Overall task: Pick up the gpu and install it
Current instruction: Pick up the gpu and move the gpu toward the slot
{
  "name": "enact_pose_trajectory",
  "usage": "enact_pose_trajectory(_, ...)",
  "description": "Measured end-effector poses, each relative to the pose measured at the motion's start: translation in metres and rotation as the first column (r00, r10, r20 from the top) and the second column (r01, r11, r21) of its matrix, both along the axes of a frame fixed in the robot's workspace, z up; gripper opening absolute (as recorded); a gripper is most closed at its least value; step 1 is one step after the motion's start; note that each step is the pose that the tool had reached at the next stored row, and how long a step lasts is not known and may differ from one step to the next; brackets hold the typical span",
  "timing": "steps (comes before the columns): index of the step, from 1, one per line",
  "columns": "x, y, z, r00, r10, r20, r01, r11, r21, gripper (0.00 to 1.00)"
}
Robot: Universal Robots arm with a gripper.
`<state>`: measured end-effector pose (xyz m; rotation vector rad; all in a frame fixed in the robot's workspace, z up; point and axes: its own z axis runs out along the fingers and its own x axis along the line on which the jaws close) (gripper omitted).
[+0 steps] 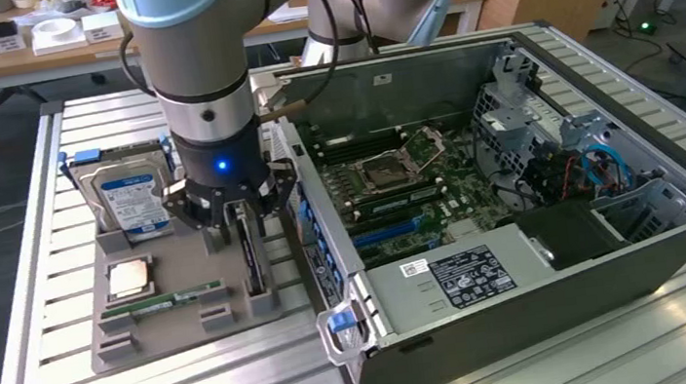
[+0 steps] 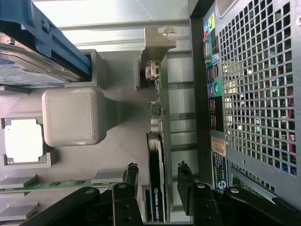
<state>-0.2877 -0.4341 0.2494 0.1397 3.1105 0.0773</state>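
Arm (image 1: 204, 72) vertical, wrist straight down over the gray parts holder (image 1: 139, 343), at the holder's edge nearest the open computer case (image 1: 527, 299). Gripper (image 1: 242, 226) spread wide, fingers (image 2: 184, 178) straddling the gpu (image 1: 250, 260), a slim gap each side, nothing gripped. gpu stands on edge in the holder's slot. Only a narrow strip separates holder and case. Hard drive (image 1: 132, 203) upright at the holder's far end, clear of the fingers.

Tool (image 1: 242, 222) apparently hides part of gpu (image 1: 252, 262).
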Motion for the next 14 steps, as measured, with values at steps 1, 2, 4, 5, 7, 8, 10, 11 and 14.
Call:
enact_pose_trajectory(1,0.0,0.0002,-0.0002,1.0,0.008,0.0,-0.008,1.0,0.0,0.47)
enact_pose_trajectory(2,0.0,0.0005,-0.0005,0.9999,0.016,-0.0001,-0.016,0.9999,-0.0001,0.47)
enact_pose_trajectory(4,0.0,0.0007,-0.0006,0.9997,0.025,-0.0001,-0.025,0.9997,-0.0001,0.47)
enact_pose_trajectory(5,0.0,0.0008,-0.0008,0.9997,0.025,-0.0002,-0.025,0.9997,-0.0002,0.47)
enact_pose_trajectory(7,0.0,0.0014,-0.0023,0.9997,0.025,-0.0001,-0.025,0.9997,-0.0001,0.47)
enact_pose_trajectory(8,0.0,0.0016,-0.0035,0.9997,0.026,-0.0001,-0.026,0.9997,-0.0001,0.47)
enact_pose_trajectory(10,0.0,0.0023,-0.0061,0.9997,0.026,-0.0001,-0.026,0.9997,-0.0001,0.47)
enact_pose_trajectory(11,0.0,0.0028,-0.0075,0.9996,0.027,-0.0001,-0.027,0.9996,-0.0002,0.47)
enact_pose_trajectory(14,-0.001,0.0037,-0.0115,0.9996,0.027,-0.0001,-0.027,0.9996,-0.0002,0.47)
